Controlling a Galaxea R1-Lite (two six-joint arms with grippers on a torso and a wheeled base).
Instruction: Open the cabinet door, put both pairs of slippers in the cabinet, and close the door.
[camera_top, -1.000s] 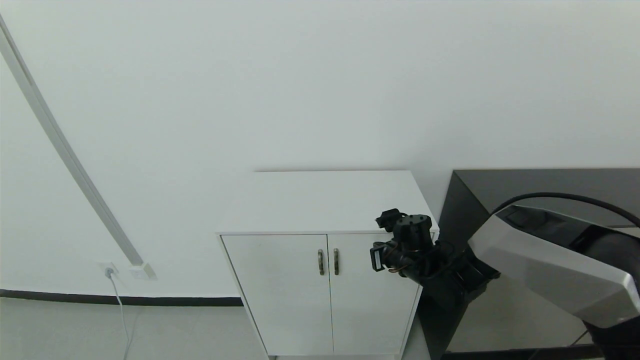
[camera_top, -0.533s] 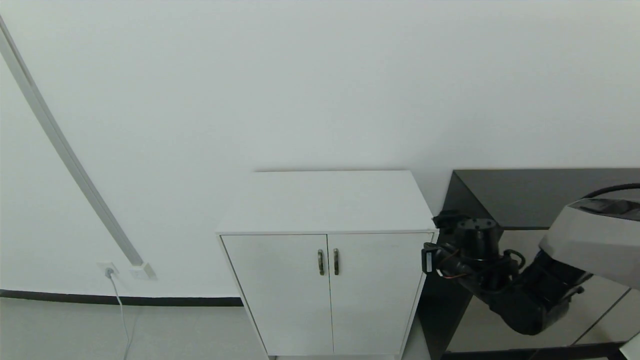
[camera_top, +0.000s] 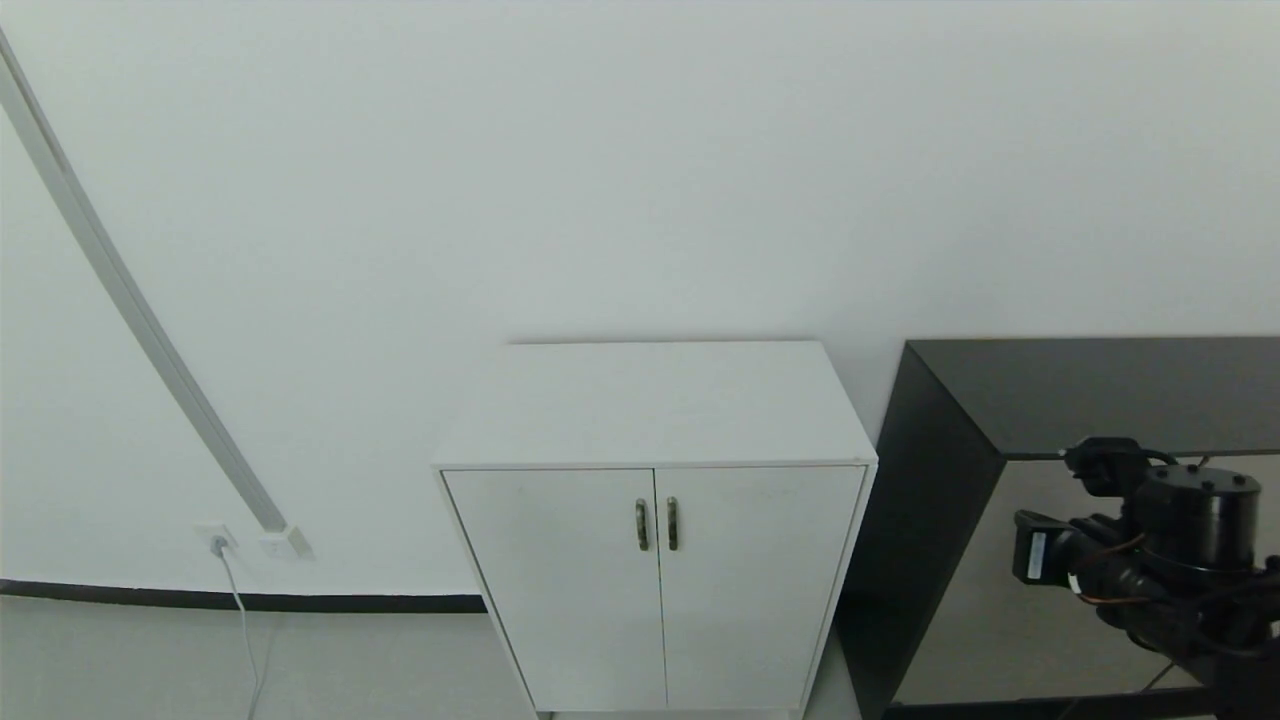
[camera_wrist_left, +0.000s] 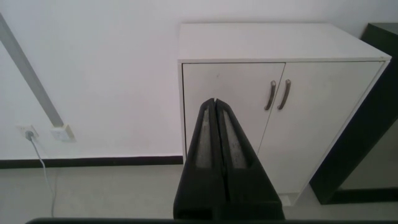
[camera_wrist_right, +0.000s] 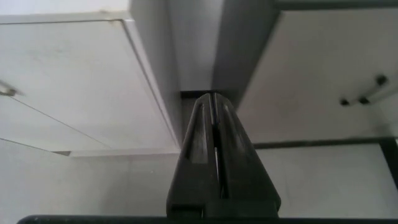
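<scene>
Gripper status: the left gripper (camera_wrist_left: 214, 101) had its jaws pressed fully together and held nothing. The right gripper (camera_wrist_right: 214, 96) was closed to a hairline gap, also empty, and pointed at the slot between the white cabinet's side and the black cabinet (camera_wrist_right: 323, 68).

Change over the last second: the right arm (camera_top: 1160, 570) travelled from in front of the right door (camera_top: 755, 580) toward 3 o'clock. It ended at about 4 o'clock in the head view, in front of the black cabinet and well apart from the white cabinet. Both doors stayed shut throughout.

Consequence, as a judgement: the arm had withdrawn from the handles, so no door operation was in progress. With the doors shut, whether the slippers were already inside could not be determined.

Cabinet condition: white, upright, at 6 o'clock in the head view, against the wall. The left door (camera_top: 560, 580) and right door met flush at the centre seam. Two vertical metal handles (camera_top: 641, 524) sat just beside that seam, untouched. The black cabinet stood at the white cabinet's 3 o'clock, and a wall socket (camera_top: 217, 543) at its 9 o'clock.
</scene>
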